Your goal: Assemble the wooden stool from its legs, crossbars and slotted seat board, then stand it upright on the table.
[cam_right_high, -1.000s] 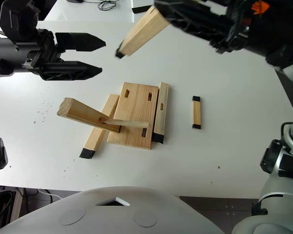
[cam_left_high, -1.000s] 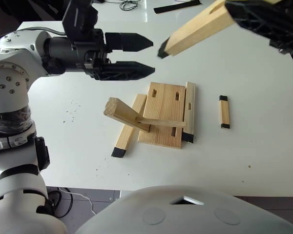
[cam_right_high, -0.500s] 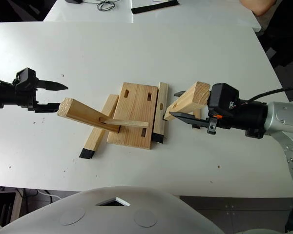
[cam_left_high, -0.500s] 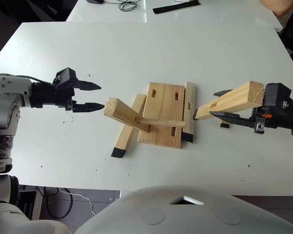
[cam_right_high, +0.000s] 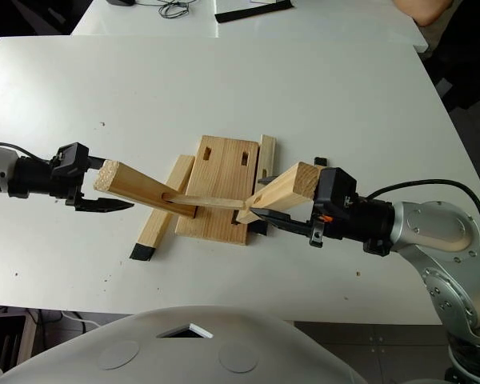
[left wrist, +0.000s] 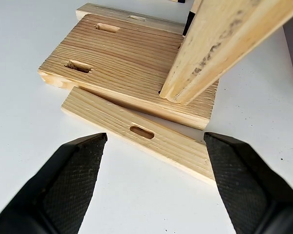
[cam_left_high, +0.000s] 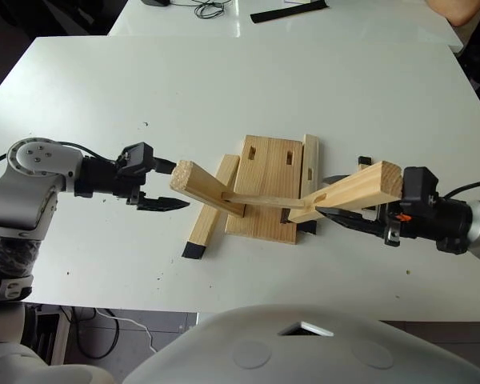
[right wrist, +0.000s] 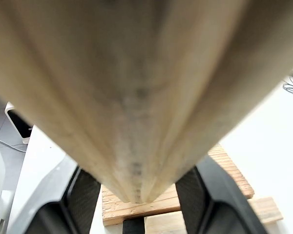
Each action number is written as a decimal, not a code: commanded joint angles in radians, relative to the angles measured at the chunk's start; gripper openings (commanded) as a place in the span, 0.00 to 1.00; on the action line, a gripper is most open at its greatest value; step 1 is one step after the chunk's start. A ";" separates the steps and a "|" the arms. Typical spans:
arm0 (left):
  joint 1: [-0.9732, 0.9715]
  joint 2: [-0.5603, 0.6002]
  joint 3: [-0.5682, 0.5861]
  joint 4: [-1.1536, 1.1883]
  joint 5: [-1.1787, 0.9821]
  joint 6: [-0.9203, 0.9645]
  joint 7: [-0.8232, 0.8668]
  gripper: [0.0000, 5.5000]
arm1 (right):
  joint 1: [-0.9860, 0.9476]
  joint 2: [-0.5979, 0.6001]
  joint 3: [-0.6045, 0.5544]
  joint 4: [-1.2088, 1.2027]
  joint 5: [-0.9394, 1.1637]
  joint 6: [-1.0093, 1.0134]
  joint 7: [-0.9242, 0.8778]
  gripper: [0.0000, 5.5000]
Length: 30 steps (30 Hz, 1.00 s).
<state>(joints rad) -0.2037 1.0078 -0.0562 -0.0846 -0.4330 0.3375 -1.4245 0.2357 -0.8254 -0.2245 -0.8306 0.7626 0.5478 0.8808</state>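
The seat board [cam_left_high: 264,170] lies flat on the surface [cam_left_high: 224,88] under a propped leg [cam_left_high: 204,188] and crossbar [cam_left_high: 264,202]. The right hand [cam_left_high: 332,198] clamps a second leg [cam_left_high: 360,186] at the crossbar's tip, perhaps touching; with the left hand [cam_left_high: 176,186] open, a misaligned push could skew the joint.

Beyond the far edge of the desk [cam_left_high: 224,88]: a second desk [cam_left_high: 368,22], white, bearing a flat black strip [cam_left_high: 288,11] and a coiled black cable [cam_left_high: 212,8].
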 commanded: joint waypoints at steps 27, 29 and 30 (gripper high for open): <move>-0.036 -0.040 -0.031 -0.254 -0.093 0.131 -0.025 0.67 | 0.025 -0.061 0.115 0.131 -0.096 -0.110 0.095 0.37; -0.043 -0.048 -0.040 -0.256 -0.090 0.139 -0.006 0.67 | 0.007 -0.068 0.140 0.150 -0.101 -0.110 0.107 0.37; -0.049 -0.052 -0.045 -0.253 -0.084 0.139 0.003 0.67 | 0.004 -0.072 0.152 0.152 -0.106 -0.112 0.113 0.37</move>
<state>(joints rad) -0.2431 0.9666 -0.0977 -0.3306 -0.5238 0.4677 -1.4488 0.2337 -0.8674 -0.1173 -0.7111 0.6933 0.3900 0.9725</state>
